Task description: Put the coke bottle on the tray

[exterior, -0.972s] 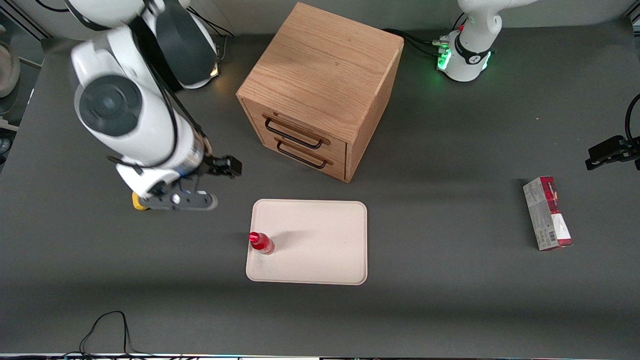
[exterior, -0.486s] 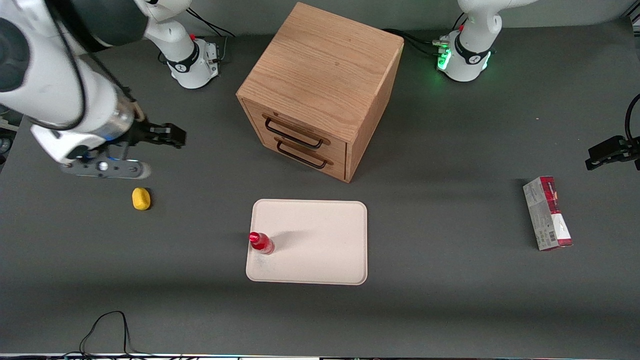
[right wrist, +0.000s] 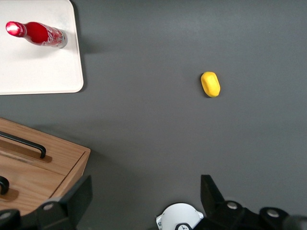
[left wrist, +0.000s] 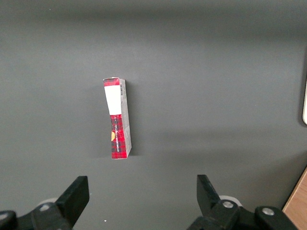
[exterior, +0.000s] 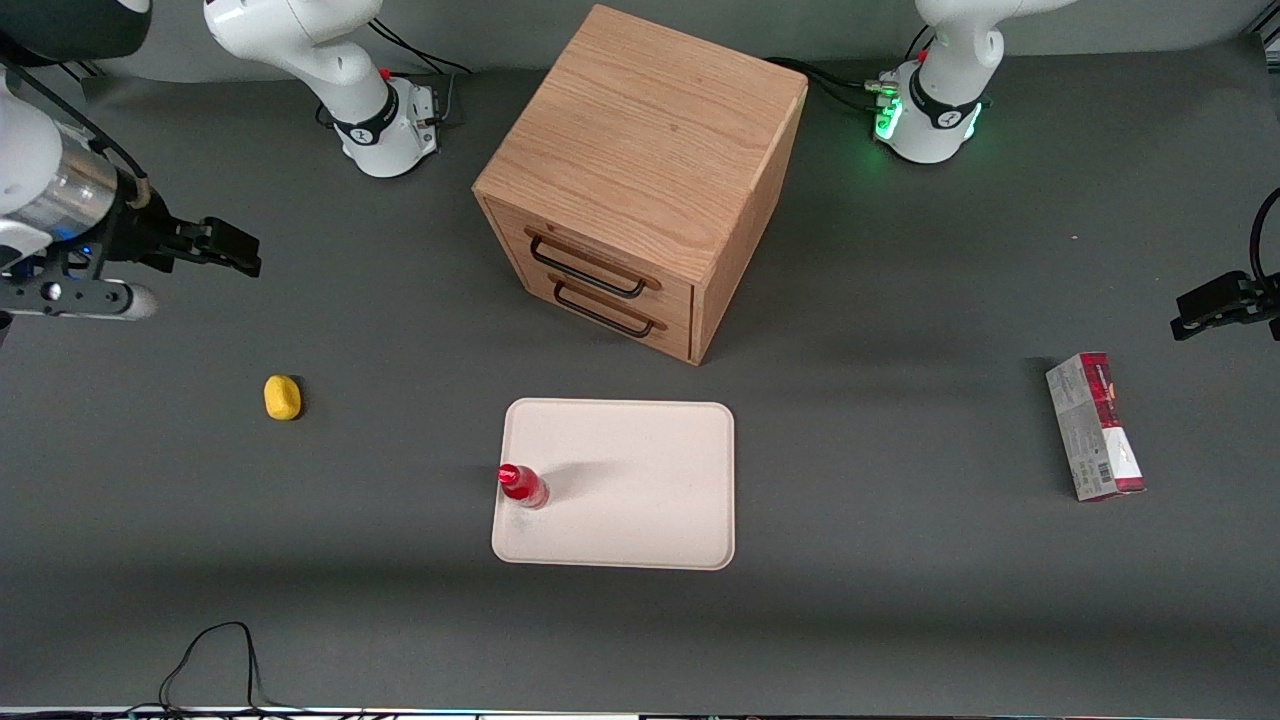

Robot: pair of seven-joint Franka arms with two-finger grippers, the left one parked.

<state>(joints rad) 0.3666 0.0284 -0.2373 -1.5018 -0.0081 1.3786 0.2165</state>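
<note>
From the front I see the coke bottle (exterior: 522, 486) upright on the tray (exterior: 640, 500), at its edge toward the working arm, and my gripper (exterior: 70, 298) raised near the table's end, partly cut off. The right wrist view adds the gripper (right wrist: 146, 199) fingers spread apart, empty, with the bottle (right wrist: 36, 33), tray (right wrist: 43, 72), a yellow lump (right wrist: 210, 84) and the cabinet (right wrist: 38, 172) drawers below. The left wrist view shows the carton (left wrist: 117, 119) label, its print illegible.

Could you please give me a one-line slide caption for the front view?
Coke bottle upright on tray; open gripper high at the working arm's end.
</note>
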